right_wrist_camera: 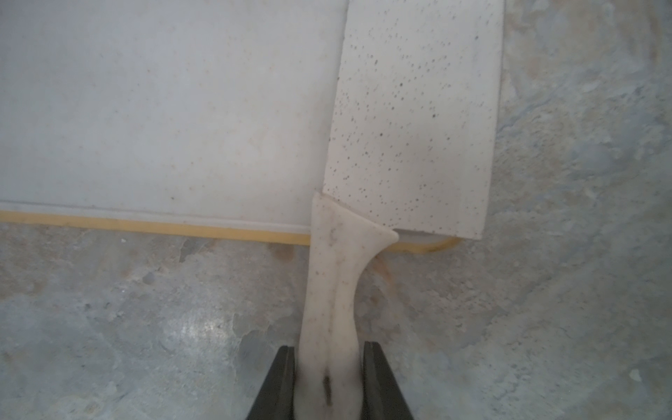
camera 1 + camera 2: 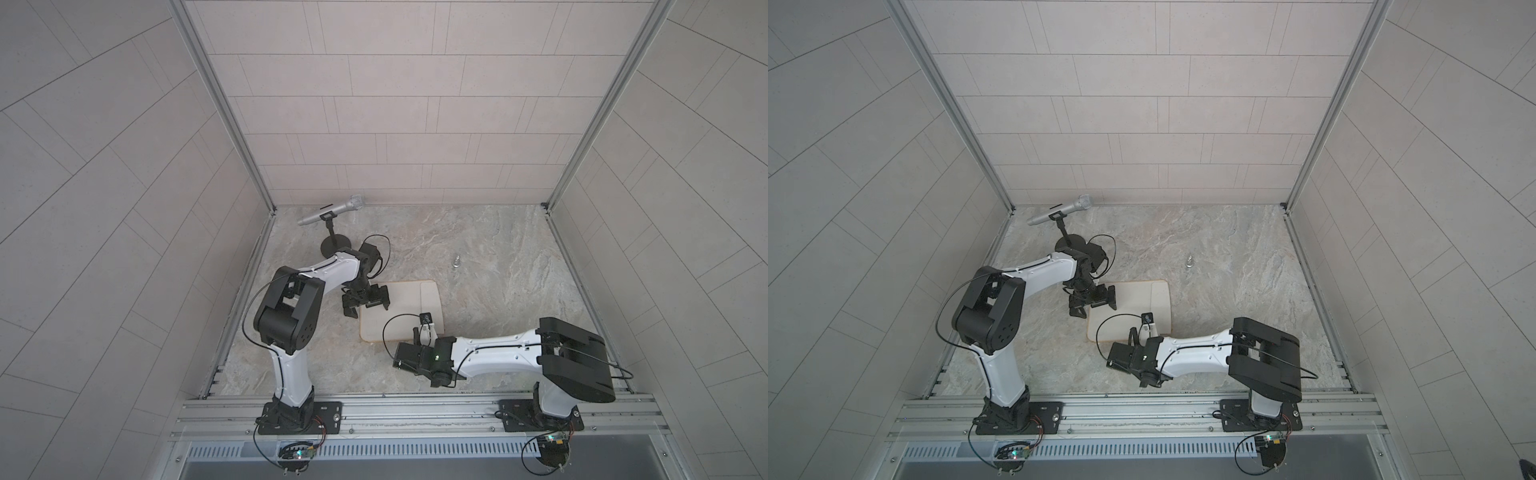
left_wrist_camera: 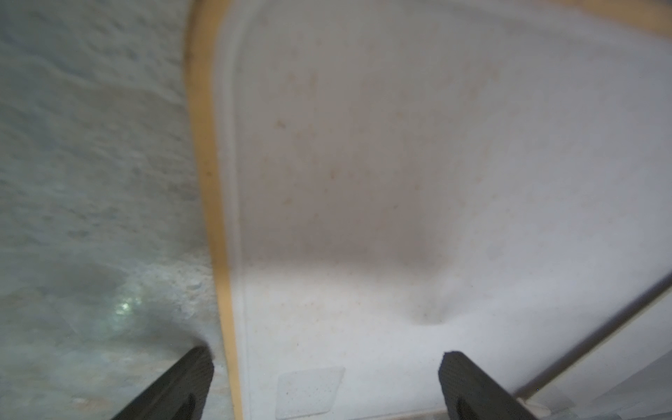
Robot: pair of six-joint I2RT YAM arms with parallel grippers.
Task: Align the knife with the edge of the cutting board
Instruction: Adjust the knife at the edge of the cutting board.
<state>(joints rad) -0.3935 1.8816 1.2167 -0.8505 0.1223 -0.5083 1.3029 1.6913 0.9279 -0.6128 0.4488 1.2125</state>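
one knife (image 1: 414, 120) on cutting board (image 1: 163, 109), clamped by right tool (image 1: 329, 382)

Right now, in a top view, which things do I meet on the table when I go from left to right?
The microphone on its stand → left gripper, open → cutting board → knife along the board's right edge → small metal object.

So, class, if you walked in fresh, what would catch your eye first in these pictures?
The pale knife lies along one side of the cutting board, its handle sticking off the board and pinched in the right gripper. The left gripper hangs wide open astride the board's opposite edge; a silver microphone stands in the far corner.
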